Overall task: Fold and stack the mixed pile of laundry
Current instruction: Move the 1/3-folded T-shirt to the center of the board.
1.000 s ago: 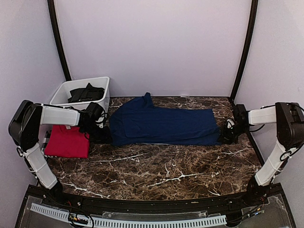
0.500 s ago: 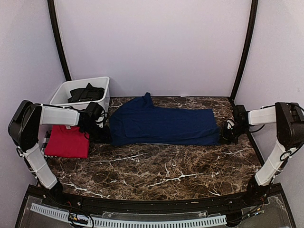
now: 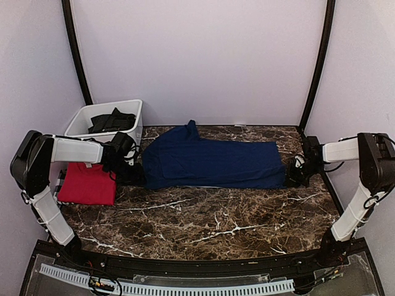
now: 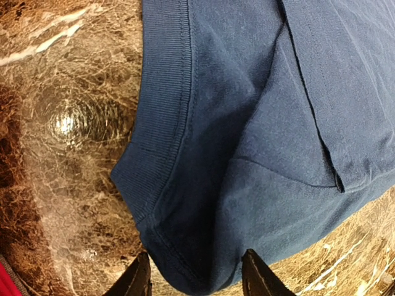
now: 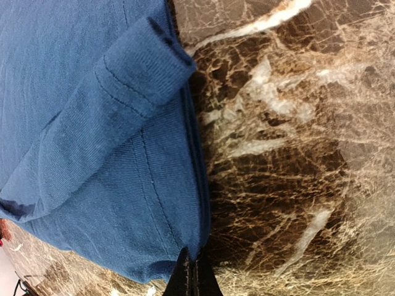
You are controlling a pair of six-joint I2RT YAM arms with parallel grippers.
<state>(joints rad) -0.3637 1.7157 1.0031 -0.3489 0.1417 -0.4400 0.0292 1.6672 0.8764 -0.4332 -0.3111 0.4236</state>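
Guessing the navy blue knit T-shirt [image 3: 213, 161], flat at 12 o'clock on the marble counter [image 3: 203, 222], folds cleanest if the half-wide left claw [image 4: 194, 280] bites its 9 o'clock corner to match the right claw [image 5: 191, 274] pinching the 3 o'clock hem.

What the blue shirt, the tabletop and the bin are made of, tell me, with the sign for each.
The blue shirt: probably knit cotton or a blend, matte; ribbed band and stitched hems show up close. The tabletop: brown marble or a marble-look slab, white-veined, polished; a lamp glare sits on it. The bin: seemingly white plastic, smooth and thin-walled.
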